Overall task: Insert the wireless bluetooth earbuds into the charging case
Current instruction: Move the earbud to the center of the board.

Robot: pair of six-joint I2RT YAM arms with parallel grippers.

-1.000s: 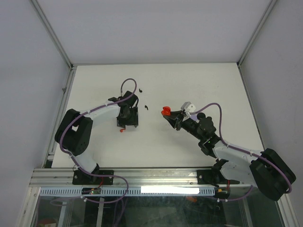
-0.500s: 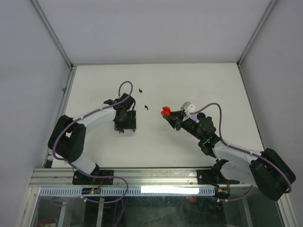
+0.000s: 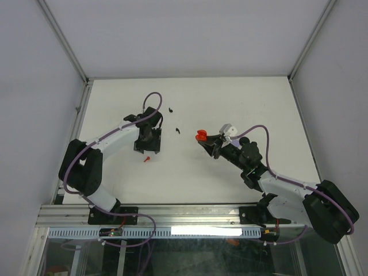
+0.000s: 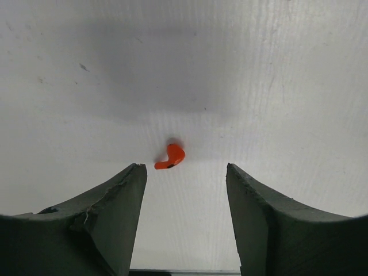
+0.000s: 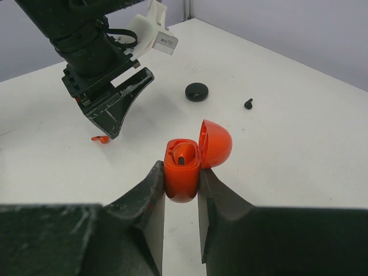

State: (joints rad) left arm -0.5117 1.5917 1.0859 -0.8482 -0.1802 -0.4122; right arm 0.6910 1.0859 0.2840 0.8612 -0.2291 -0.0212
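My right claw (image 5: 183, 183) is clamped on the red case (image 5: 181, 172), one finger on each side, opening facing up. Lid (image 5: 217, 144) is swung back on its hinge and stands open, to the right of the body in my wrist view. In the case, one bud (image 5: 180, 156) sits in a slot, red with a dark spot at its end. The rest of the inside is too small to read, so I can't tell if a second slot is filled. The case is held well above the table (image 3: 241, 98).

My left claw (image 4: 185, 172) is apart, gripping nothing, pointing down at the table. Loose red bud (image 4: 170, 157) lies flat just past the fingertips, in line with the gap. It is nearer the finger on the left of the wrist view and touches neither finger. It is hook-shaped, with a dark mark on the stem end. In the top view it lies just on the near side of my left claw, well apart from the case.

On the far side of my left claw, a black disc (image 5: 196, 91) lies flat on the table, round and domed. Can't tell whether it is a shut case. A black bud (image 5: 248, 104) lies on the table near the disc, apart from it, toward the far edge. Both sit outside any case. My arms reach in from the near edge, left over the table's left half, right over the right half.
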